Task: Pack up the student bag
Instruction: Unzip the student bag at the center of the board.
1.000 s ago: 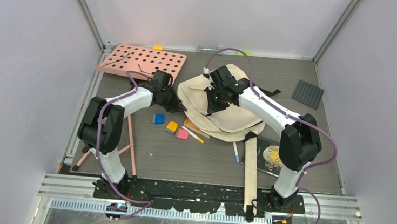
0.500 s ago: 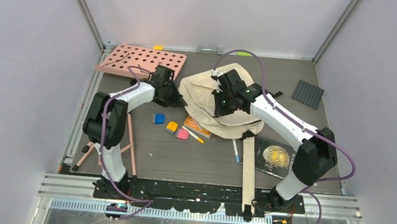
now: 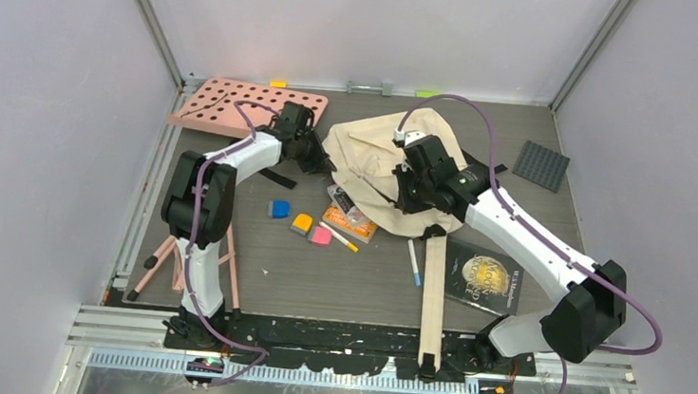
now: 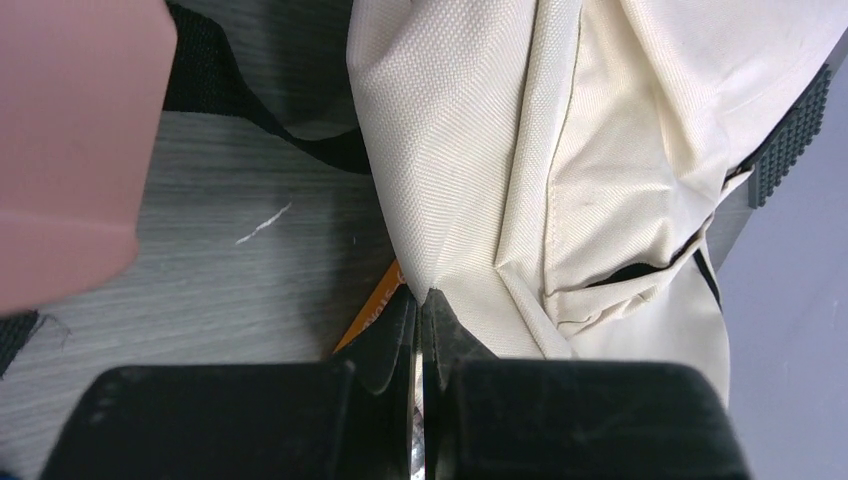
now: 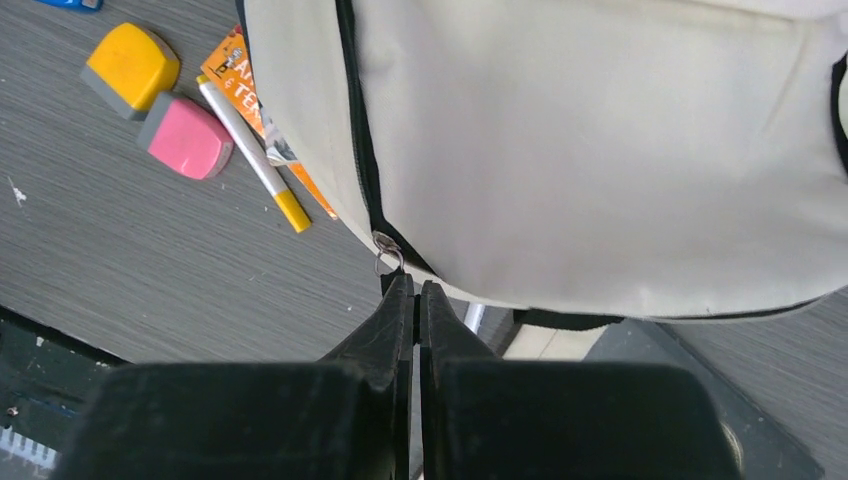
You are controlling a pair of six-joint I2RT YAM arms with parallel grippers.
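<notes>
While the left gripper (image 4: 420,300) is clamped shut on a fold of cream cloth at the edge of the student bag (image 4: 470,150), the right gripper (image 5: 410,288) is closed too. Its tips are at the zipper pull (image 5: 388,258), which it seems to nip. Outward from both, the bag lies slumped at the far middle of the bench (image 3: 318,290), between the two arms.

Packing has barely begun, I judge: the grippers are working at the bag's zip, and nothing shows inside it. Everything to be packed lies outside:
- Three small blocks: blue (image 3: 278,208), yellow (image 3: 302,222) and pink (image 3: 321,236).
- Two pens: one yellow-tipped (image 3: 342,238), one blue-tipped (image 3: 414,262).
- Two books: an orange one (image 3: 351,220) touching the bag's near edge, and a dark one (image 3: 483,275) further right.
</notes>
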